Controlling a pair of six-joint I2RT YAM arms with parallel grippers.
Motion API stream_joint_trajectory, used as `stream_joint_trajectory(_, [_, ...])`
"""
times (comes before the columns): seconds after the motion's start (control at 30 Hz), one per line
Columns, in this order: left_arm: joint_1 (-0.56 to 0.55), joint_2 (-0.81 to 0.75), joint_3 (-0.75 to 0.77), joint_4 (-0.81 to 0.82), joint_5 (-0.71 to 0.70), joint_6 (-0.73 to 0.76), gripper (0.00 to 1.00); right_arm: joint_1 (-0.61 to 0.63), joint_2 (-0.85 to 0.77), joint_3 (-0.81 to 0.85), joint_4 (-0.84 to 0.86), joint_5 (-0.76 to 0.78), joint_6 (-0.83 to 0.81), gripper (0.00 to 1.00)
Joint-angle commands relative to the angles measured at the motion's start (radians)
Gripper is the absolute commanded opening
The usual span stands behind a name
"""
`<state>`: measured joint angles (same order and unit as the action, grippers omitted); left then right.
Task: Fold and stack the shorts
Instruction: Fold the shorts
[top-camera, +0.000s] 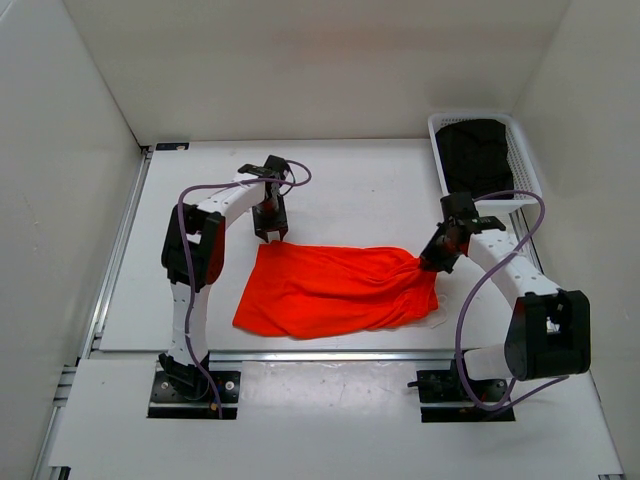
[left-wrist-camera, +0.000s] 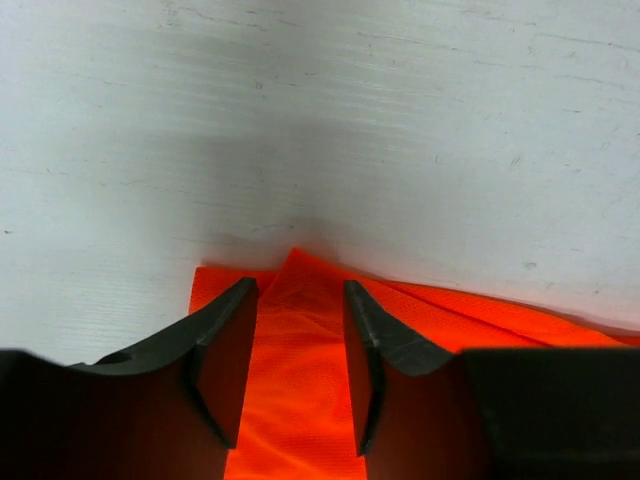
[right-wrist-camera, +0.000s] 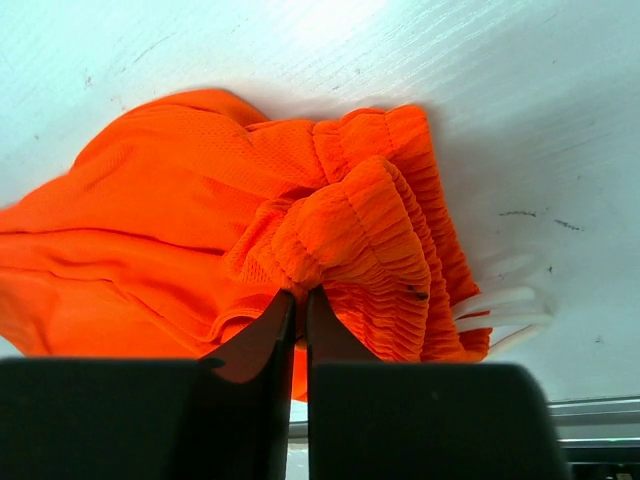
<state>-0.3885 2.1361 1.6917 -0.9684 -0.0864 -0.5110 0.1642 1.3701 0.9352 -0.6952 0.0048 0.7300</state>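
The orange-red shorts (top-camera: 330, 290) lie spread across the middle of the table, bunched at the right end. My right gripper (top-camera: 428, 262) is shut on the gathered elastic waistband (right-wrist-camera: 370, 240), with its fingertips (right-wrist-camera: 297, 295) pinching a fold. The white drawstring (right-wrist-camera: 500, 305) trails out to the right of the waistband. My left gripper (top-camera: 270, 235) is at the shorts' far left corner. In the left wrist view its jaws (left-wrist-camera: 300, 290) stand apart, straddling a raised ridge of the orange fabric (left-wrist-camera: 300, 400) without closing on it.
A white mesh basket (top-camera: 527, 165) stands at the back right and holds a black garment (top-camera: 475, 155). White walls enclose the table on the left, back and right. A metal rail (top-camera: 330, 355) runs along the table's near edge.
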Motion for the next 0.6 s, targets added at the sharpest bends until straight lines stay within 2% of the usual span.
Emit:
stream_joint_trajectory(0.0, [-0.001,-0.018,0.031,-0.001,-0.004,0.008,0.49,0.003,0.011,0.016,0.028,0.017,0.005,0.00])
stream_joint_trajectory(0.07, [-0.001,-0.018,0.040,-0.001,-0.004,0.008,0.43,0.003,0.011,0.007,0.028,0.017,0.005,0.00])
stream_joint_trajectory(0.2, [-0.001,-0.008,0.040,-0.001,-0.004,0.017,0.58,0.003,0.001,0.007,0.028,0.017,0.005,0.00])
stream_joint_trajectory(0.27, [-0.001,0.010,0.040,-0.001,0.005,0.026,0.56,0.003,0.001,0.007,0.028,0.017,0.005,0.00])
stream_joint_trajectory(0.3, [-0.001,0.010,0.040,-0.001,0.005,0.026,0.49,0.003,0.001,0.007,0.028,0.017,0.005,0.00])
stream_joint_trajectory(0.33, [-0.001,0.010,0.040,-0.001,0.014,0.026,0.46,0.003,0.001,0.007,0.028,0.026,0.005,0.00])
stream_joint_trajectory(0.4, [-0.001,0.010,0.040,-0.001,0.014,0.026,0.46,0.003,0.001,0.007,0.028,0.026,0.005,0.00])
stream_joint_trajectory(0.43, [-0.001,0.010,0.040,-0.001,0.025,0.035,0.51,0.003,0.001,0.007,0.028,0.026,0.005,0.00])
stream_joint_trajectory(0.5, [-0.001,0.019,0.040,-0.001,0.034,0.045,0.54,0.003,0.001,0.016,0.028,0.035,0.005,0.00])
stream_joint_trajectory(0.53, [-0.001,0.019,0.040,-0.001,0.034,0.045,0.54,0.003,0.001,0.016,0.028,0.035,0.005,0.00])
stream_joint_trajectory(0.57, [-0.001,0.019,0.030,-0.001,0.034,0.045,0.50,0.003,0.001,0.016,0.028,0.035,0.005,0.00])
